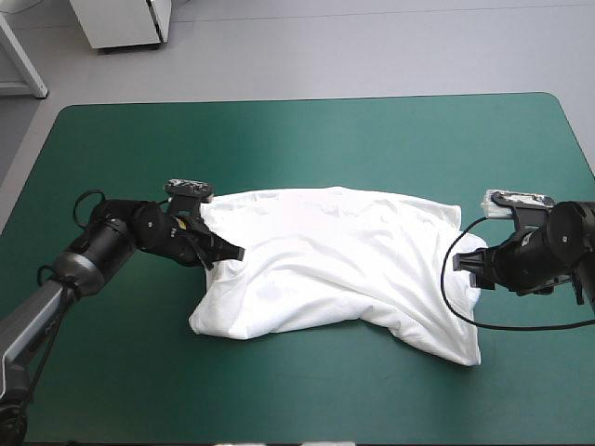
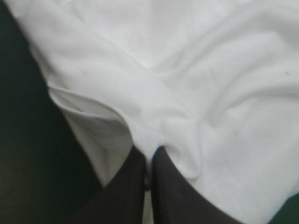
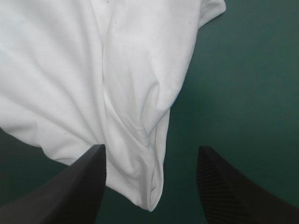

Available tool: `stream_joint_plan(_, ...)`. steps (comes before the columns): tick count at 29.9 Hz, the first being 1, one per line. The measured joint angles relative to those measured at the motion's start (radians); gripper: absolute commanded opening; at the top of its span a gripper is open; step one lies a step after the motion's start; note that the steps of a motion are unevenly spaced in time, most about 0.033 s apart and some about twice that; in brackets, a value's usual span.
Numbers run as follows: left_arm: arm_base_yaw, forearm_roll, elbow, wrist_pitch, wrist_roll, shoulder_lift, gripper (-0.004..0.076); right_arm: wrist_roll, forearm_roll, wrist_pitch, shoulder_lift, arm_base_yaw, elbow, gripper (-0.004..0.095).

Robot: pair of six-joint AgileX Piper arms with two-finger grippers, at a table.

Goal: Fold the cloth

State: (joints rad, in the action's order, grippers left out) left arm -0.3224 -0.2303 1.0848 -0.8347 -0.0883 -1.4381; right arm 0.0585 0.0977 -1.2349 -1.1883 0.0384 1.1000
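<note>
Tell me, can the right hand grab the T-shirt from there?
Not yet, it must go down first. The right hand is open, the T-shirt lies well below its fingers, and nothing blocks it.

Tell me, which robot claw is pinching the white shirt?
The left gripper: it is shut on the T-shirt. The right gripper stands open at the other end.

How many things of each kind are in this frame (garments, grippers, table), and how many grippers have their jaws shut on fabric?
T-shirt, white: 1
Grippers, black: 2 (left gripper, jaws shut on the T-shirt; right gripper, jaws open and empty above the shirt edge)
Table, teal-green cover: 1
Total: 4
</note>
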Motion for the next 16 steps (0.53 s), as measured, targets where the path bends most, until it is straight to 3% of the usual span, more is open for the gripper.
stream_joint_plan(11, -0.113, -0.001, 0.001, 0.033, 0.017, -0.166, -0.0014, 0.000, -0.004, 0.000, 0.000, 0.000, 0.000, 0.0554)
stream_joint_plan(14, -0.113, 0.003, 0.002, 0.033, 0.018, -0.199, 0.0067, 0.000, -0.004, 0.000, 0.000, 0.000, 0.000, 0.0554)
stream_joint_plan(16, -0.113, 0.002, 0.005, 0.033, 0.011, -0.214, 0.0168, 0.000, -0.004, 0.000, 0.000, 0.000, 0.000, 0.0554)
